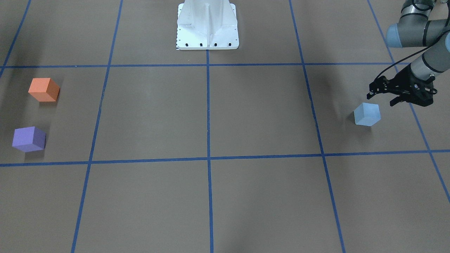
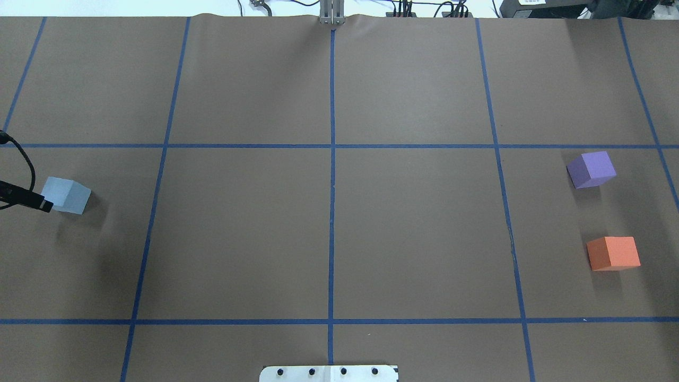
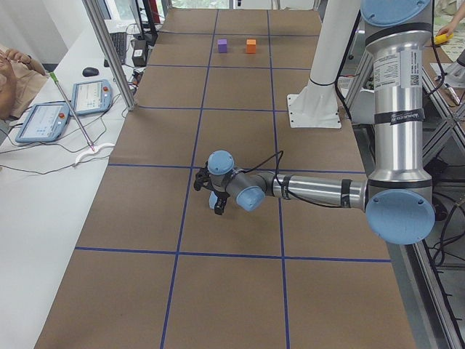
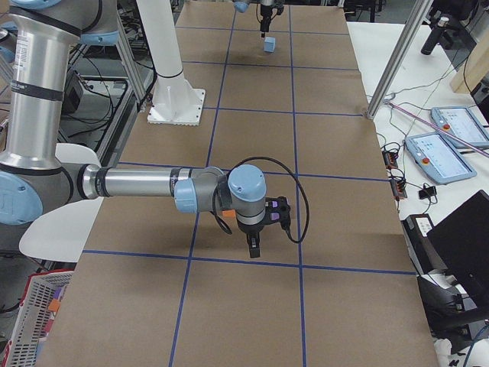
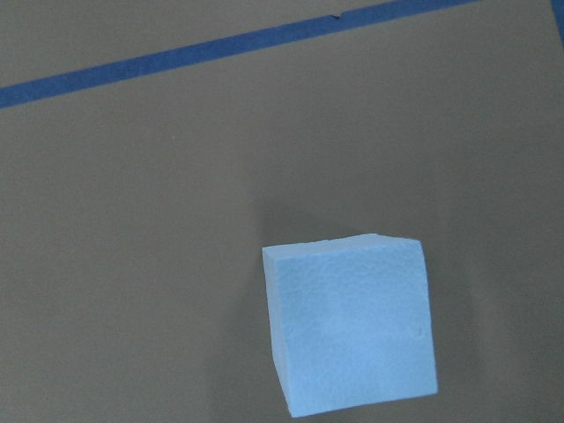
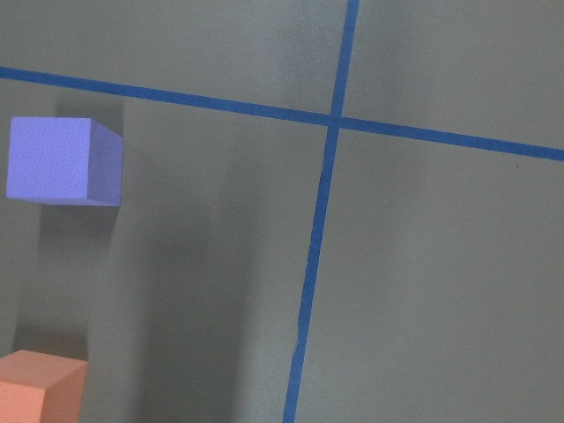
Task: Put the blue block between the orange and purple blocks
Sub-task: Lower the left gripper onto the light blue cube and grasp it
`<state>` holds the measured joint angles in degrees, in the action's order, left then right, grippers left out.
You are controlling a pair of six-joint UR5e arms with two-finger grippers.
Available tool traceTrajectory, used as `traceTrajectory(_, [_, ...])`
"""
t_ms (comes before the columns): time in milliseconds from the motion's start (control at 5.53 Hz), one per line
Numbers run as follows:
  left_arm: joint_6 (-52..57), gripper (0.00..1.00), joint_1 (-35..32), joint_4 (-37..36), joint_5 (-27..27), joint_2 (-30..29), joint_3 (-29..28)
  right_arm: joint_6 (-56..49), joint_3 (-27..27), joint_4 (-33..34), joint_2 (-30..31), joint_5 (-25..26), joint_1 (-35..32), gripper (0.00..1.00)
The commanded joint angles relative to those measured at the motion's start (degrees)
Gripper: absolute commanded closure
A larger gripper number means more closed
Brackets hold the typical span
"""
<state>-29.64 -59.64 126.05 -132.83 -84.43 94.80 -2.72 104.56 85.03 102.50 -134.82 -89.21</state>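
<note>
Blue block [image 1: 367, 114]: matte, fine-grained foam cube, sharp-edged, near the left edge of the tabletop [image 1: 260, 112], just beside the left gripper [image 1: 381, 99], jaws spread and empty.

left gripper [image 1: 381, 99]: cut by overhead view's edge, one fingertip [image 2: 46, 205] showing | blue block [image 2: 66, 195]: corner covered by that fingertip | orange block [image 6: 40, 388]: cropped at bottom of right wrist view | right gripper [image 4: 256, 233]: finger spread untellable

Tape grid [image 1: 208, 116] on table [image 1: 151, 112]
</note>
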Motion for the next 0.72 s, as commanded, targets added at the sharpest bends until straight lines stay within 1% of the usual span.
traceTrajectory(0, [-1.6,0.0,0.4,-0.5,0.3,-2.3,-0.4,0.1,-0.1,0.0,0.0,0.0,0.0,0.0])
traceTrajectory(362, [-5.1,0.0,4.3,-1.5,5.0,-3.3,-1.0,0.1,-0.2,0.0,0.0,0.0,0.0,0.0])
traceTrajectory(543, [-5.3,0.0,5.0,-1.4,7.7,-4.2,-2.8,0.0,-0.3,0.0,0.1,0.0,0.0,0.0])
